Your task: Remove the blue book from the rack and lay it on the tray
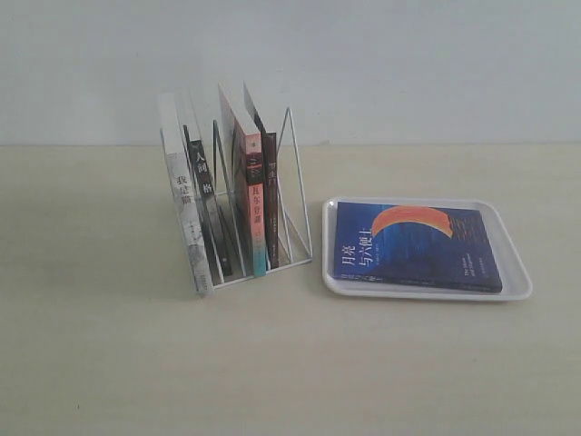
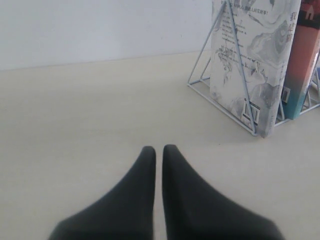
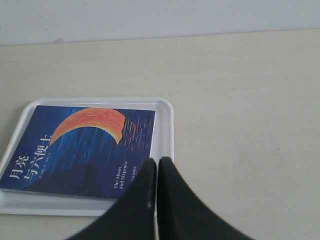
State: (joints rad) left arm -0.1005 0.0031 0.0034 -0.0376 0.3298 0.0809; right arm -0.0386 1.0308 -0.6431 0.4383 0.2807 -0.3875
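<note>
Since the blue book [image 1: 416, 247] lies flat, cover up, inside the tray [image 1: 513, 268] w/ the rim all round it, the task looks done. The rack [image 1: 300, 182] beside it holds the other books upright btwn dividers. Left gripper [image 2: 159, 150] & right gripper [image 3: 157, 162] are both pinched together, holding nothing.

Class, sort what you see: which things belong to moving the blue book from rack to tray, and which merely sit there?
Job: blue book, lying flat in the tray; rack.
Just there: white-spined book, black-spined books and pink-to-teal book, all standing in the rack; table.
</note>
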